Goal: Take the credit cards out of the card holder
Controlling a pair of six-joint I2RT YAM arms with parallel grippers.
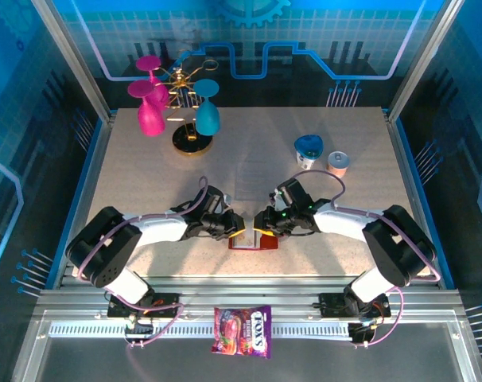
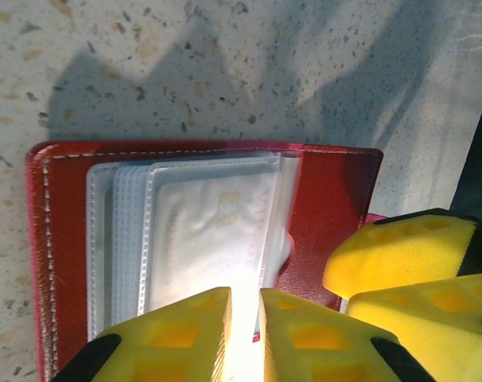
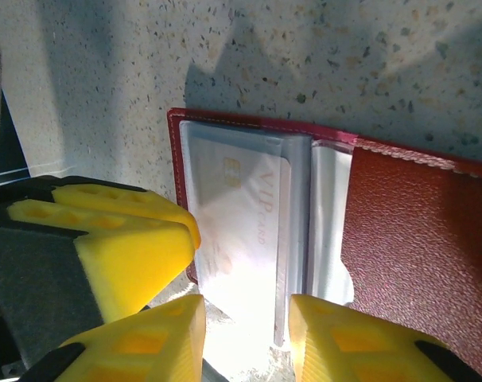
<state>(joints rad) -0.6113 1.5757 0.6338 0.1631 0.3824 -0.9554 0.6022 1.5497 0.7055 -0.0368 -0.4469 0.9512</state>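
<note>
The red card holder (image 1: 253, 241) lies open on the speckled table between both arms. Its clear sleeves hold a pale whitish credit card (image 2: 209, 231) marked VIP. My left gripper (image 2: 245, 298) is shut to a narrow slit on the near end of that sleeve; glare hides whether the card itself is pinched. In the top view it (image 1: 239, 227) meets my right gripper (image 1: 261, 224) over the holder. The right gripper (image 3: 247, 306) stands open, its fingers on either side of the card (image 3: 241, 215), with a small gap showing. The holder's red cover (image 3: 416, 239) lies to the right.
A colourful candy bag (image 1: 242, 330) lies on the rail in front of the table. Pink and teal glasses hang on a gold rack (image 1: 181, 107) at the back left. Two small cups (image 1: 309, 150) (image 1: 338, 163) stand at the back right.
</note>
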